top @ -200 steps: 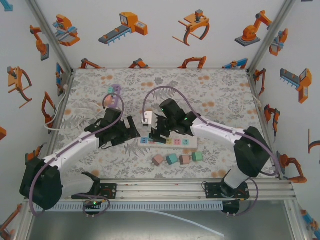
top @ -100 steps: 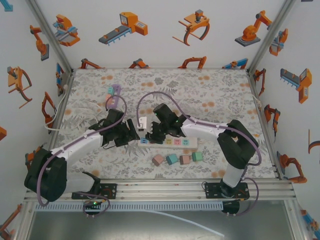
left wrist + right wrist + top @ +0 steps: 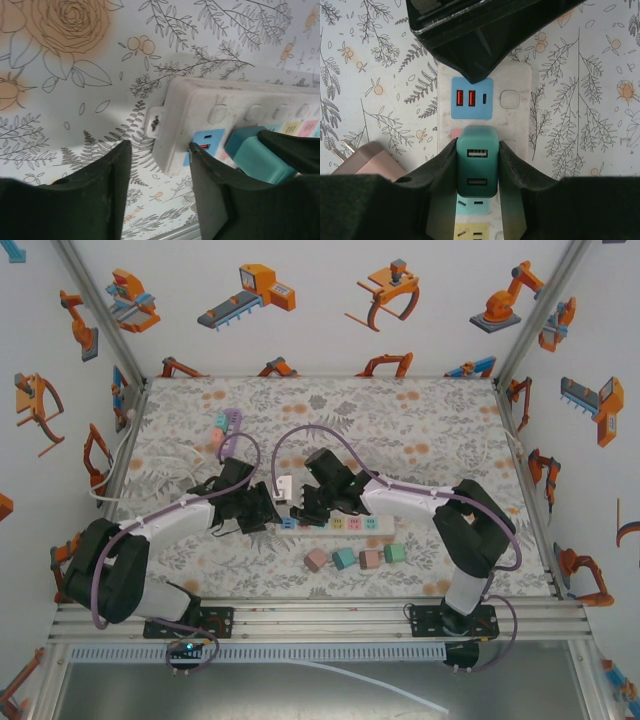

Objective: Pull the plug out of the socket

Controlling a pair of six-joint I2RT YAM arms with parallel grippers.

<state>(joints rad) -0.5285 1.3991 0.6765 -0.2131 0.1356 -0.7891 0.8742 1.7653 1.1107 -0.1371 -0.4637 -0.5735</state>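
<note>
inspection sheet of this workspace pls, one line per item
surface: floral cloth, lying flat
job's things: teal plug standing on the white power strip
clutter: row of four small coloured blocks on the strip's near side; small purple and teal pieces far left
grippers: right gripper jaws shut on the teal plug; left gripper jaws straddle the strip's end, grip unclear
cables: purple cables loop over the arms; white cable at the left edge
surroundings: walls with orange robot prints

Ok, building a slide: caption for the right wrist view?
Right gripper clamps the teal plug on the white power strip.
</note>
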